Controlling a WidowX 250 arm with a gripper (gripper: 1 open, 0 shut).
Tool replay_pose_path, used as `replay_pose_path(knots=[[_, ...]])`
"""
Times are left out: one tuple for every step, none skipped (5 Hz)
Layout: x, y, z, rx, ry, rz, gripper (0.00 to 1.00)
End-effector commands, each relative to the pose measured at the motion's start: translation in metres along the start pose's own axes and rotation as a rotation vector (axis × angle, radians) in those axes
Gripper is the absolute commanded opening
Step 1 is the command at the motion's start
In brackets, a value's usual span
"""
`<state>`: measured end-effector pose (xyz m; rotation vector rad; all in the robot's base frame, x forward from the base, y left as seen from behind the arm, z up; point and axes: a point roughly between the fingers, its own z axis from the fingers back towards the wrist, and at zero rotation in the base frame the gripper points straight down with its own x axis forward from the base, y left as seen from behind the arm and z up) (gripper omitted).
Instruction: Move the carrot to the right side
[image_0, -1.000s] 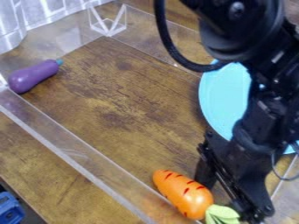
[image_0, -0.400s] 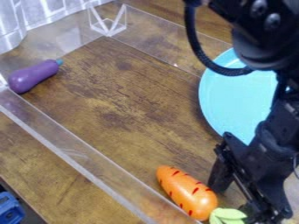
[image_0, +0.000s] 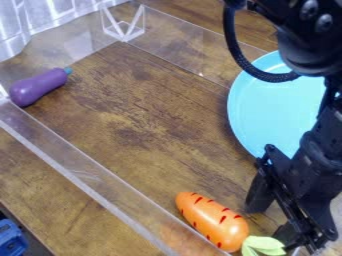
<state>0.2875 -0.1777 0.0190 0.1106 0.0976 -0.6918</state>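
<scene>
Carrot (image_0: 213, 221) by the surface's (image_0: 147, 130) near edge, jaws (image_0: 285, 238) at its leafy end; opening and grip unclear. Risk: leaf-only pinch lets it slip.

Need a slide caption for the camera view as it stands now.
Black robot gripper low beside the orange toy carrot, blue plate behind, purple eggplant across the wooden surface.

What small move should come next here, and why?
Probably a slight shift of the gripper toward the carrot and its leafy top before any lift: the dark fingers are beside the leafy end, most of the orange body lies outside them, and a firm hold isn't evident.
</scene>
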Motion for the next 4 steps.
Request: replay_pose_path(knots=[[-0.0036, 0.0038, 0.0045, -0.002, -0.015, 0.076, 1.00], [-0.0032, 0.0045, 0.0081, 0.001, -0.008, 0.057, 1.00], [-0.0019, 0.0050, 0.0108, 0.003, 0.001, 0.035, 1.00], [-0.0051, 0.0092, 0.0107, 0.012, 0.007, -0.025, 1.00]])
